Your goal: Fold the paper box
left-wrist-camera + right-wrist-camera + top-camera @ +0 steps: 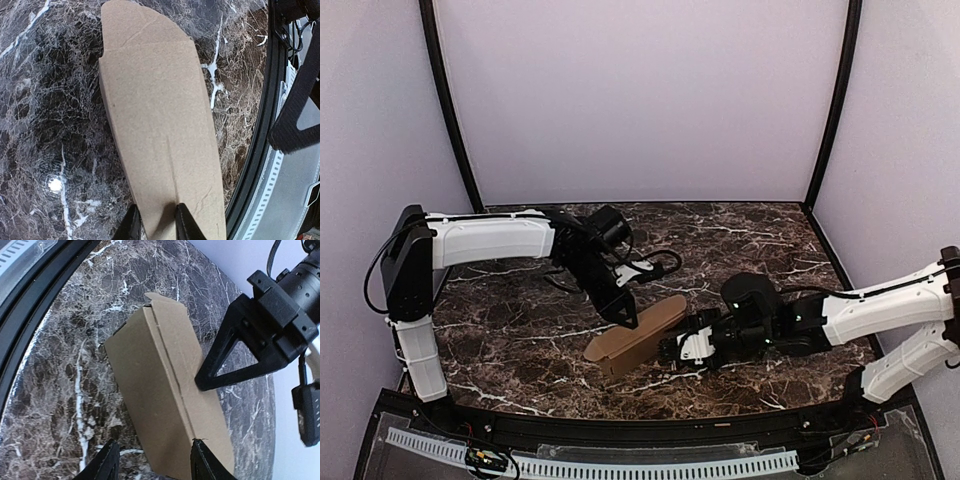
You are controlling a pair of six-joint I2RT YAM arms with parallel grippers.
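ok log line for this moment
task: fold paper box | box: long carton lying on table | left gripper: nearly closed, fingertips at box | right gripper: open, fingers astride box end

The left arm [490, 240] is reaching out from its shoulder at the table's left edge, its white upper link lying nearly level and the black forearm bending down and inward. Its wrist [608, 232] is tipping the left gripper [155, 222] steeply downward. The two fingers [131, 226] are standing close together with only a narrow gap, their tips at the paper box [150, 390]; whether they are pinching it I cannot tell. The right arm [890, 305] is stretching low and almost flat in from the right. The right gripper [156, 460] is pointing leftward, jaws spread wide, straddling the near end of the box without clamping it.
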